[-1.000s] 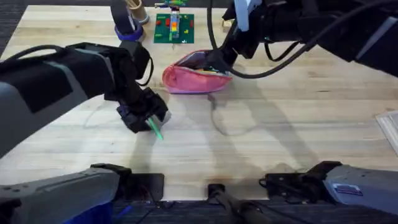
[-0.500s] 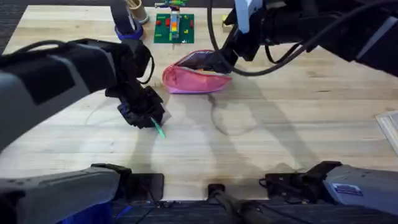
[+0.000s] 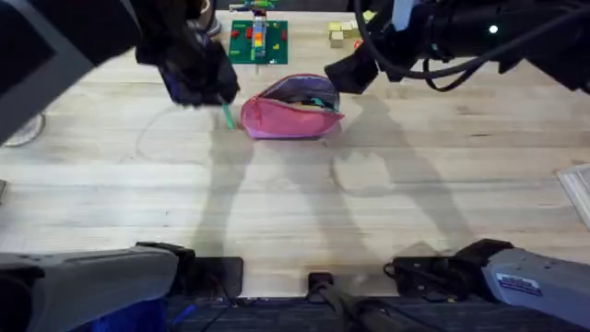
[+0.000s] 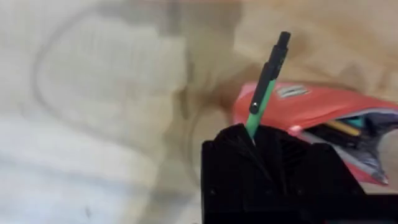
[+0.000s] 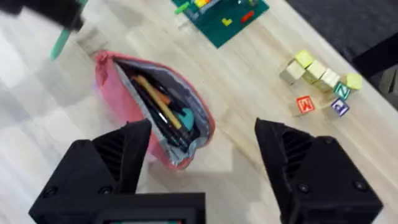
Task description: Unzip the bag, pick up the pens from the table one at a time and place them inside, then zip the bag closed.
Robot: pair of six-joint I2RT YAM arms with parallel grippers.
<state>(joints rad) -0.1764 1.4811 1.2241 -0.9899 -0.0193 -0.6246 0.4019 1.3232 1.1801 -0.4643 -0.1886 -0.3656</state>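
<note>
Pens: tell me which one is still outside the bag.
The green pen, clamped in the left tool beside the pink bag. The yellow-orange pen already lies inside.

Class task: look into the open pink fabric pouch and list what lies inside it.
Inside the pink fabric pencil pouch lie a yellow-orange pen, a dark pen-like stick and something teal. Its folded grey lining covers whatever lies deeper.
</note>
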